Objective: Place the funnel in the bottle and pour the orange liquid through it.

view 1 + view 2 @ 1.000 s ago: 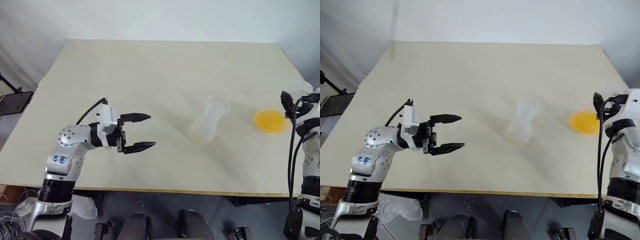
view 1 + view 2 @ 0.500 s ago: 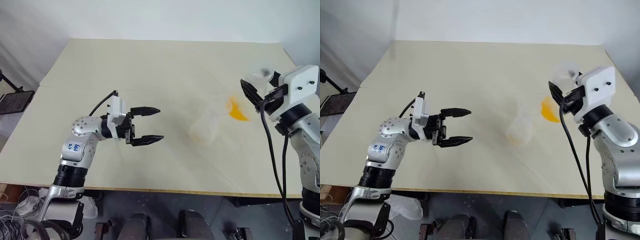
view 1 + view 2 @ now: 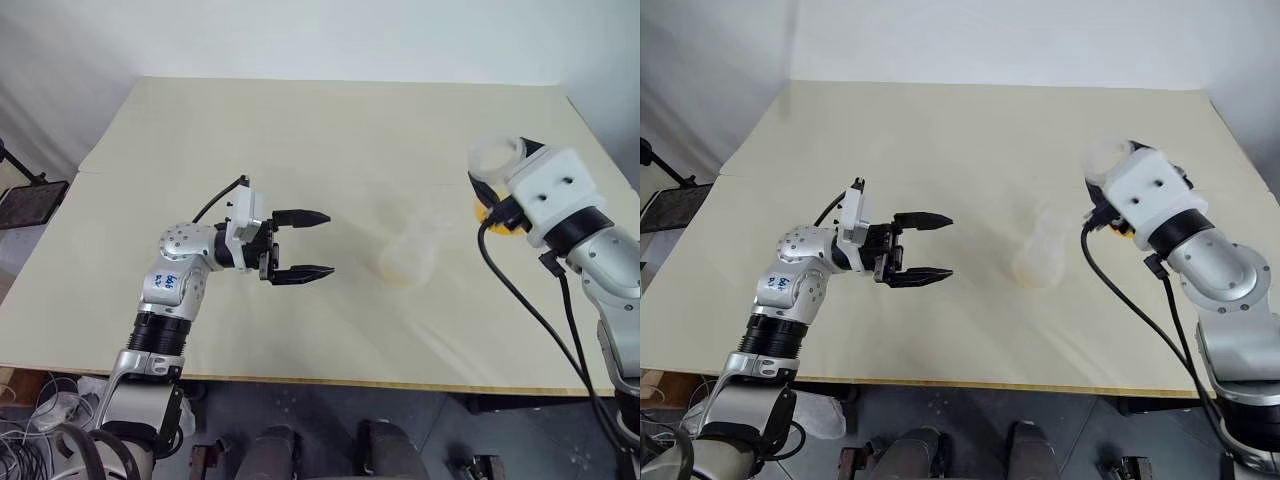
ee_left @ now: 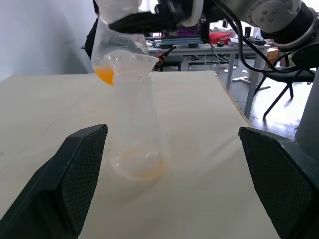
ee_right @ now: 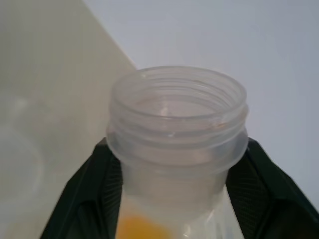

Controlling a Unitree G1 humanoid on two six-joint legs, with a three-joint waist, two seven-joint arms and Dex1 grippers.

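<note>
1. My left arm reaches out over the table, wrist bent so my left gripper [image 3: 300, 245] points level toward my right side, its two black fingers spread wide with nothing between them
2. My right gripper [image 5: 172, 164] is raised, fingers clamped on a clear container's neck

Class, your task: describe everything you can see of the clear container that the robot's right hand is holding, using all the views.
The container is a clear, colourless plastic-looking jar with a wide, ridged open mouth and no lid. The right hand is shut on it just below the neck, one black finger on each side. It is held in the air, off the table, beside and above the funnel in the flask. A little orange liquid pools in its lower end. Nothing else touches it.
</note>
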